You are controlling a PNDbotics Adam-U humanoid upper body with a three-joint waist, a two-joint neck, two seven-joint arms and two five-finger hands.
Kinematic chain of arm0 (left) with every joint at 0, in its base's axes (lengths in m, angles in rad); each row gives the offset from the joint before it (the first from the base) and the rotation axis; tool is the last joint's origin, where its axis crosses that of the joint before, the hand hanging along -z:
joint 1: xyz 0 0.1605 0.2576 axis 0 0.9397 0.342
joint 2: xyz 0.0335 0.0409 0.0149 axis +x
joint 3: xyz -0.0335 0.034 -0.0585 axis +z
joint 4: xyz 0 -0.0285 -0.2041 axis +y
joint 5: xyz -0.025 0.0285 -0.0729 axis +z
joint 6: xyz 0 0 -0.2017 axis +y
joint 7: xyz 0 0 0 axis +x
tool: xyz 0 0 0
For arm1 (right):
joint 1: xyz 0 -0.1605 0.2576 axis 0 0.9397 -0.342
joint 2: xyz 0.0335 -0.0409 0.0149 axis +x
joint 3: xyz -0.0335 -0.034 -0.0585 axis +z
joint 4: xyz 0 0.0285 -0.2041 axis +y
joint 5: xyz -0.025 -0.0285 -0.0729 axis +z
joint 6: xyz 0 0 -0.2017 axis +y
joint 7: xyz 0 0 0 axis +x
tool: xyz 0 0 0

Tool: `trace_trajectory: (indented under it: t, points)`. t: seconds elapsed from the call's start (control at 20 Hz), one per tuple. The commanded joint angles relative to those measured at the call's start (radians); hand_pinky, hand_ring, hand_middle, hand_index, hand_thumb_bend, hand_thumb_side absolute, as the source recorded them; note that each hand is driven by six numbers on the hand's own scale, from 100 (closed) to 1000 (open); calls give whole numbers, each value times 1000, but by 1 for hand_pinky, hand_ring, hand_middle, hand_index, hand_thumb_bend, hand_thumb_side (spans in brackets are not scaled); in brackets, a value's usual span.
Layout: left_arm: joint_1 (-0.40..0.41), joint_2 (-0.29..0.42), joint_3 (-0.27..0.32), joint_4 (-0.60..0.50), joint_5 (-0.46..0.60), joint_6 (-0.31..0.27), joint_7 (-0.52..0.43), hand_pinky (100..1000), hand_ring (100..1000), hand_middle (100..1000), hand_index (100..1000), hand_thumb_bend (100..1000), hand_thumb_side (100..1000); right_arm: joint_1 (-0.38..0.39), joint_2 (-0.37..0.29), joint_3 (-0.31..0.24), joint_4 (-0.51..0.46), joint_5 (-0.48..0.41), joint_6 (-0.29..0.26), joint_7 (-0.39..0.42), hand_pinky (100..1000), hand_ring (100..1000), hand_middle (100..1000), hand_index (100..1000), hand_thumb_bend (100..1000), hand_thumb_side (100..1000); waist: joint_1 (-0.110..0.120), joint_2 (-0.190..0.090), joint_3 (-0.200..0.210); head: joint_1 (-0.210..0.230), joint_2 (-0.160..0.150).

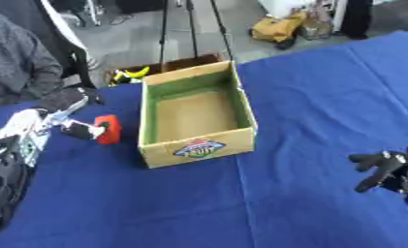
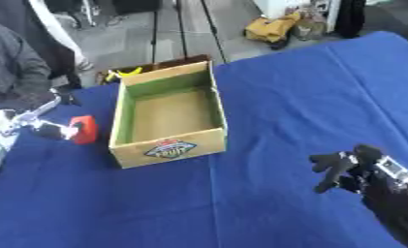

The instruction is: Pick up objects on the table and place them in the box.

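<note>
red block (image 1: 108, 129) pinched in my left hand (image 1: 71, 127) fingers just left of the box (image 1: 197, 147), so i'll lift it clear over the near wall before letting go, right hand (image 2: 347, 167) idle, fingers relaxed.

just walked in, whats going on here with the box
The robot's left hand pinches a small red block just left of the open cardboard box, which looks empty. The block is not yet in the box. The right hand hangs idle, fingers relaxed, over the blue tablecloth.
</note>
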Motion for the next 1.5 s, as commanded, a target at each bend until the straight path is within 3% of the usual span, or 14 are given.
trace_trajectory:
  t: [0.05,0.35,0.65,1.5]
  points:
    - [-11,32,10,-1,7,-10,-9,835,781,754,809,732,427,-13,-18,-1,-20,11,-4,4,601,889,619,543,100,1000,-3,-6,-1,4,-8]
    - [-10,38,14,-4,21,-20,-40,835,780,754,810,762,452,-14,-17,0,-19,17,-5,6,601,890,619,543,100,1000,-1,-2,-2,3,-8]
    - [-4,41,20,-2,29,-8,-30,828,769,743,800,651,397,-16,-15,-1,-19,26,-5,8,601,890,619,542,100,1000,4,9,-7,4,-13]
    - [3,39,20,15,41,8,-26,814,756,728,790,588,378,-21,-12,0,-19,49,-9,12,600,891,619,542,100,1000,14,31,-13,2,-14]
